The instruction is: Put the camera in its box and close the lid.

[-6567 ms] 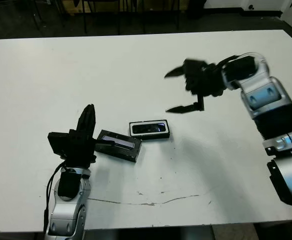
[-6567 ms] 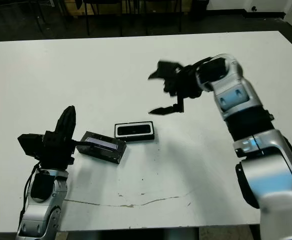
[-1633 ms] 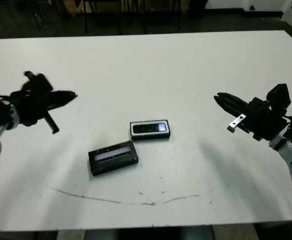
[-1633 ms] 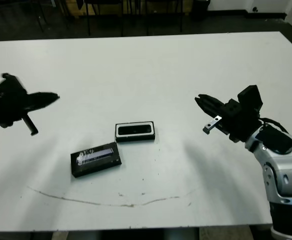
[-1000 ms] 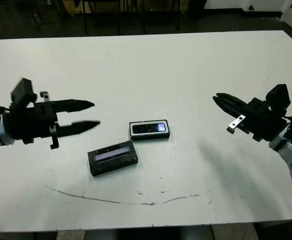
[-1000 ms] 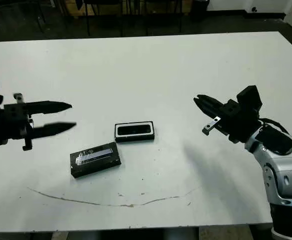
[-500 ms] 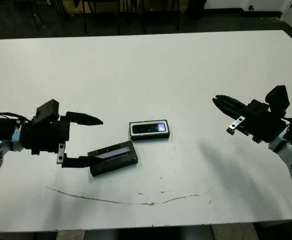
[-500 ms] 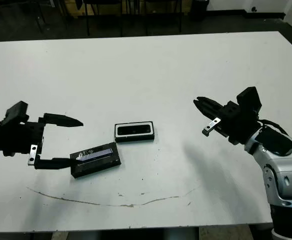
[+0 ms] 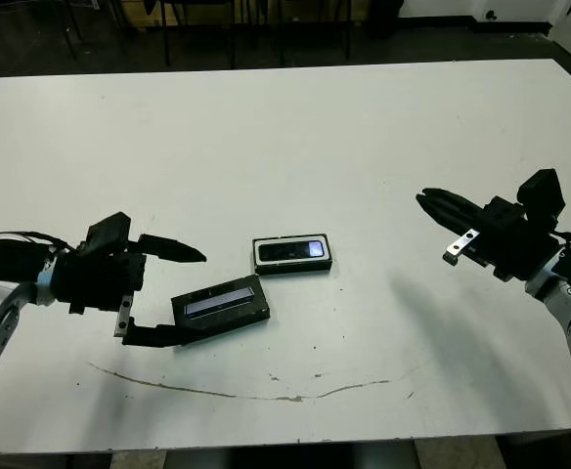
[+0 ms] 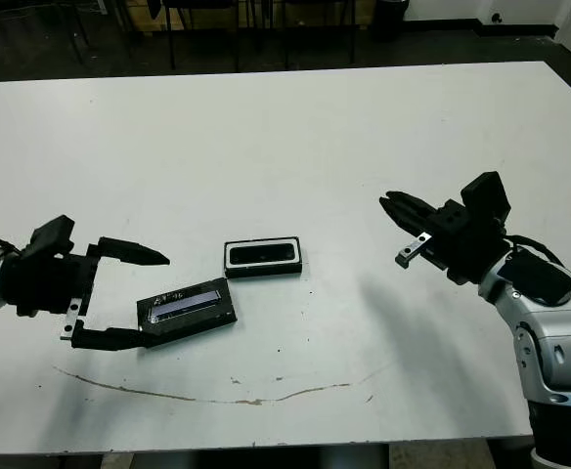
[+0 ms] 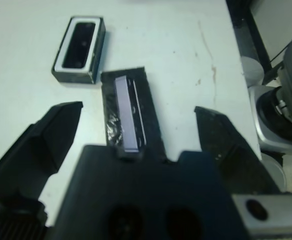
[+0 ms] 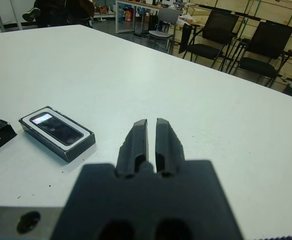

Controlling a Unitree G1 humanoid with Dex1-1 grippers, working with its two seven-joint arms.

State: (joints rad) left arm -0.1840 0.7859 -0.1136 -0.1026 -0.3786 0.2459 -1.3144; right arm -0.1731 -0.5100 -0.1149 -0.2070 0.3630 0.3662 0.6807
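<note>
Lid (image 9: 221,308): flat black rect. cover w/ long pale silvery-lavender strip along its top, lying flat on the white table (image 9: 295,147), slightly skewed. It sits between the left gripper's (image 9: 173,293) two fingers, which are spread wide – one finger (image 9: 173,250) off to one long side, not touching; the other finger's tip (image 9: 153,335) right at the lid's near corner, contact unclear. In left wrist view the lid (image 11: 129,114) runs lengthwise away from the gripper body, centred in the gap.

Box (image 9: 292,253): small shallow tray, black outside, white lining w/ rounded inner corners. Camera (image 9: 292,251) lies inside it – slim black bar, glossy bluish patch on its face. Box is just past the left fingertips, near the lid's far end but apart from it.

Right gripper (image 9: 432,201): held above the table, well apart from box, fingers (image 12: 140,140) pressed together w/ only a thin slit between, nothing in them. Box lies off to one side of those fingertips, lid edge beyond it.
</note>
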